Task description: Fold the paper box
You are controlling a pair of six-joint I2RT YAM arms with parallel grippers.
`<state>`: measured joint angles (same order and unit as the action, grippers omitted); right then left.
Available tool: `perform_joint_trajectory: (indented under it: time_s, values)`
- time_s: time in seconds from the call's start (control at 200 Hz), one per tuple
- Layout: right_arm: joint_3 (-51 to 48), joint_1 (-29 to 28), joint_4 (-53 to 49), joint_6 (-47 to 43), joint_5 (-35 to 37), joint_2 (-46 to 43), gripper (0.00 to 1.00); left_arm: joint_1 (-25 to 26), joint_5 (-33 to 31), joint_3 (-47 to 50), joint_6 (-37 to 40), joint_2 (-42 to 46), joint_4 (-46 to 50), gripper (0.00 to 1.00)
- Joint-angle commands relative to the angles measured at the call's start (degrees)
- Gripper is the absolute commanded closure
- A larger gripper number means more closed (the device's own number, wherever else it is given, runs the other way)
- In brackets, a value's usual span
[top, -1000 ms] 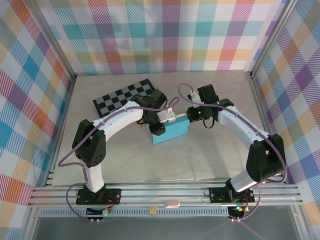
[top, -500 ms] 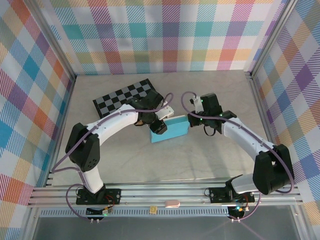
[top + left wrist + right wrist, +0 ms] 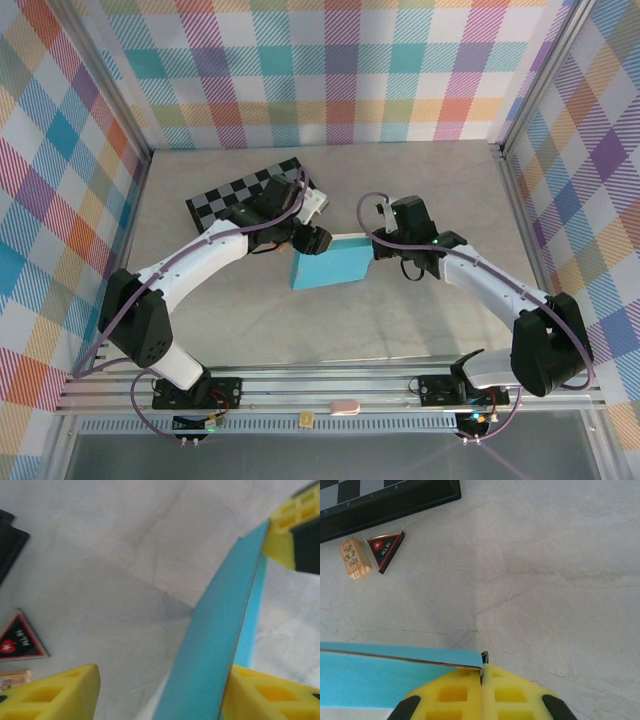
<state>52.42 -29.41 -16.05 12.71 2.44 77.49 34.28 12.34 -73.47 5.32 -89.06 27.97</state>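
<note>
The right gripper (image 3: 482,669) is pinching the teal paper box (image 3: 330,268) by its edge while the left gripper (image 3: 164,676), jaws parted, is straddling it

— What's the box (image 3: 330,268) made of?
— I see thin, matt teal card. My worktop (image 3: 545,580) looks smooth, matt, stone-marbled. The board (image 3: 395,502) has a slightly glossy black frame; the block (image 3: 355,558) is pale wood.

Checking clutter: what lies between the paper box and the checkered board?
Right wrist view: a dark triangular piece and a small wooden block, between paper box and checkered board.
</note>
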Motion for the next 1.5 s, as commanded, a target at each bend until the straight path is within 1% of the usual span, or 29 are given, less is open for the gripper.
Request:
perform_joint_trajectory:
  time_s: [0.0, 0.09, 0.17, 0.285, 0.38, 0.445, 0.5, 0.6, 0.72, 0.875, 1.085, 1.37, 1.5]
  values:
    - [-0.80, -1.35, -4.39, 1.82, 3.93, -0.02, 1.00, -1.72, -3.64, 1.65, -4.06, 3.49, -3.78, 0.37]
    - [-0.16, -2.22, -4.78, 2.25, 5.41, -0.04, 1.00, -2.70, -3.63, 1.69, -5.29, 4.37, -4.65, 0.37]
    - [0.60, -3.17, -5.29, 2.71, 7.00, -0.19, 1.00, -3.28, -5.24, 1.37, -6.34, 5.08, -4.46, 0.37]
    - [2.06, -4.47, -6.30, 2.81, 9.65, -0.37, 1.00, -4.04, -7.42, 0.66, -8.47, 6.73, -2.68, 0.41]
    - [3.46, -5.84, -7.34, 3.10, 11.99, 0.01, 1.00, -4.13, -12.12, -1.86, -10.96, 7.93, 3.34, 0.47]
    - [4.15, -6.86, -7.70, 3.31, 13.31, 0.36, 1.00, -4.14, -13.56, -4.14, -11.70, 8.15, 8.71, 0.52]
    - [4.67, -7.70, -7.85, 3.53, 14.13, 0.79, 1.00, -4.18, -12.34, -5.29, -11.84, 8.03, 12.38, 0.56]
    - [5.86, -8.80, -8.36, 3.72, 15.19, 2.06, 1.00, -3.96, -7.61, -5.30, -11.74, 8.95, 17.00, 0.61]
    - [6.55, -9.56, -8.40, 3.89, 15.39, 3.01, 1.00, -2.59, -8.69, -3.56, -9.19, 11.23, 21.14, 0.60]
    - [6.55, -9.88, -8.47, 4.03, 15.58, 3.63, 1.00, -2.29, -7.07, -1.30, -5.55, 11.51, 23.46, 0.60]
    - [6.63, -9.99, -8.66, 4.08, 15.37, 3.63, 1.00, -2.20, -4.00, -2.20, -4.94, 7.45, 23.81, 0.62]
    - [6.37, -9.92, -8.98, 4.25, 15.39, 3.23, 1.00, -1.95, -6.71, -2.82, -2.15, 4.44, 23.84, 0.64]
    - [6.37, -9.97, -8.94, 4.17, 15.23, 3.52, 1.00, -1.94, -6.31, -2.98, -2.01, 3.30, 23.32, 0.69]
